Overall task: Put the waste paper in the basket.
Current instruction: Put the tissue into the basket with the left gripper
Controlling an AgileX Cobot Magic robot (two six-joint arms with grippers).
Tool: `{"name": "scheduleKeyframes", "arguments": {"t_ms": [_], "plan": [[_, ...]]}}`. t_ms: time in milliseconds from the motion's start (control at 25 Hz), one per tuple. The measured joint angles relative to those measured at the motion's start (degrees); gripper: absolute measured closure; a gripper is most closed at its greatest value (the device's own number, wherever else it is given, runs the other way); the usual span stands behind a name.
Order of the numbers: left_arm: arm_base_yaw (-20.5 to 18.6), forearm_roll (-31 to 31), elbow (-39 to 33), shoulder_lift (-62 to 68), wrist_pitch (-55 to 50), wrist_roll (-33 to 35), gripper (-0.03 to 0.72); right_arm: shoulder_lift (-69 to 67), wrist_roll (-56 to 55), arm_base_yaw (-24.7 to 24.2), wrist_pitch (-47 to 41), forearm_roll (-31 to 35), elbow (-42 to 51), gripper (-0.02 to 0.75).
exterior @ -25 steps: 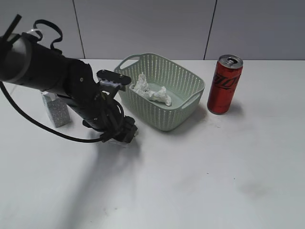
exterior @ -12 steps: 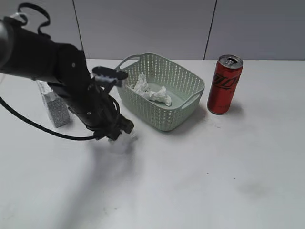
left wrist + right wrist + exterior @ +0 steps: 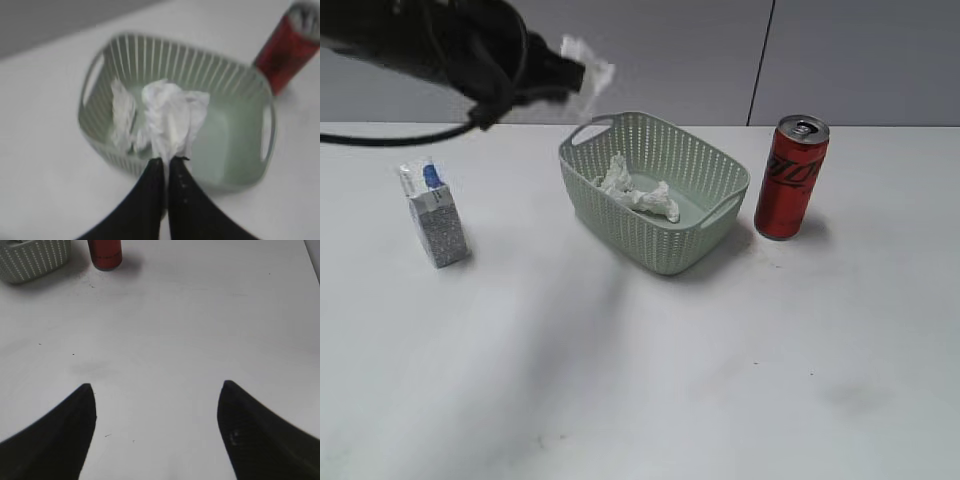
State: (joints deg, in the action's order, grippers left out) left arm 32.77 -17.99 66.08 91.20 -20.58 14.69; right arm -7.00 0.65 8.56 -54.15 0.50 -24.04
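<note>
Pinching waste paper (image 3: 170,117), left jaws above basket (image 3: 725,180); right jaws spread.

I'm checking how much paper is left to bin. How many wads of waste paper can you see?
3, as far as I can tell. Two wads lie tangled inside the basket, so the split is uncertain. One wad is pinched in the left hand, raised near the basket's left end.

Legible text: none. Red can (image 3: 791,178) carries a dark script logo down its side; letters not resolvable in the exterior view, blurred in the left wrist view. Small carton (image 3: 434,214) shows a blue mark, speckled grey face, no readable print.
</note>
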Motion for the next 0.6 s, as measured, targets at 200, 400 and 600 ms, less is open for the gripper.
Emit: {"name": "scheduleKeyframes", "arguments": {"t_ms": [200, 400, 600], "plan": [[0.0, -0.18, 0.0, -2.6, 22.13, 0.0, 0.688, 0.0, 0.0, 0.0, 0.0, 0.0, 0.0, 0.166], [0.0, -0.41, 0.0, 0.42, 37.1, 0.0, 0.688, 0.0, 0.0, 0.0, 0.0, 0.0, 0.0, 0.166], [0.97, -0.45, 0.0, 5.93, 39.34, 0.0, 0.688, 0.0, 0.0, 0.0, 0.0, 0.0, 0.0, 0.166]]}}
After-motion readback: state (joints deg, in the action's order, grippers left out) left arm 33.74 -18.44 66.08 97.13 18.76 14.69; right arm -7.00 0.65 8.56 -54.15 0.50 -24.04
